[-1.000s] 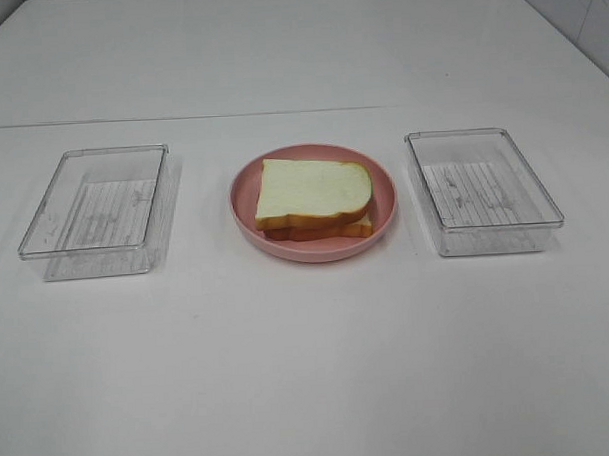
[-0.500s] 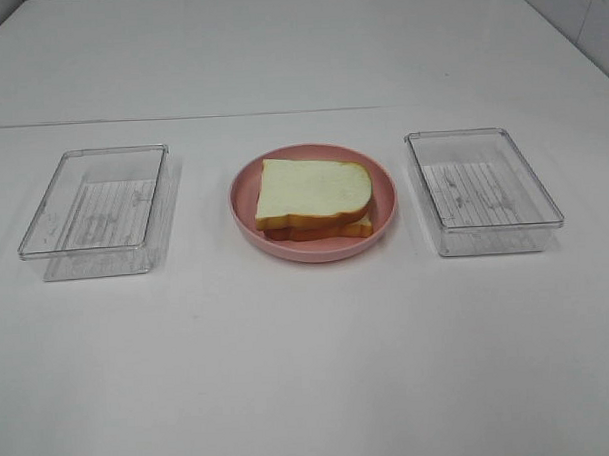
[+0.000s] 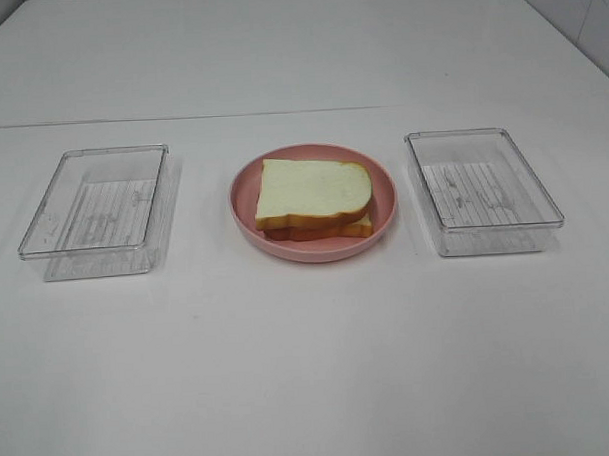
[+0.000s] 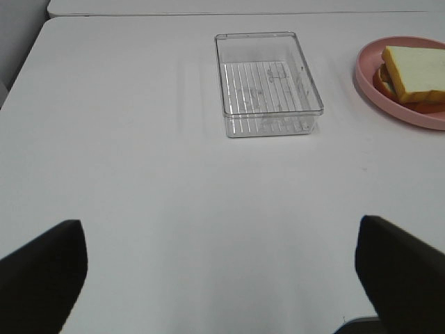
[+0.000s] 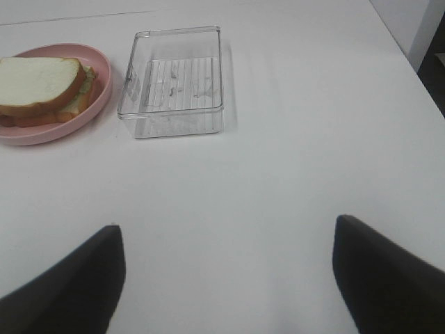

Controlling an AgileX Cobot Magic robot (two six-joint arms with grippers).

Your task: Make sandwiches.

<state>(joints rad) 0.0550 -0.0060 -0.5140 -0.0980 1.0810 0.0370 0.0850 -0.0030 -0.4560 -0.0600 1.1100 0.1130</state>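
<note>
Exterior high view: sandwiches (image 3: 314, 198) stacked on pink plate (image 3: 245, 195), centre of counter (image 3: 309, 368), between two clear trays. Judged light, soft foam-like, layers loose, prone to sliding. Recommended hold: crust edges, both sides, gentle pinch. Left claw (image 4: 222, 278) spread wide, empty. Right claw (image 5: 226, 278) spread, empty.

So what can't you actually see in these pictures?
- Sandwich filling: the top bread slice covers it in every view; only slivers show at the edges.
- Left gripper and right gripper: only dark fingertips show; the frame edge cuts the rest.
- Both arms: outside the high view.
- Pink plate: cut off in both wrist views.
</note>
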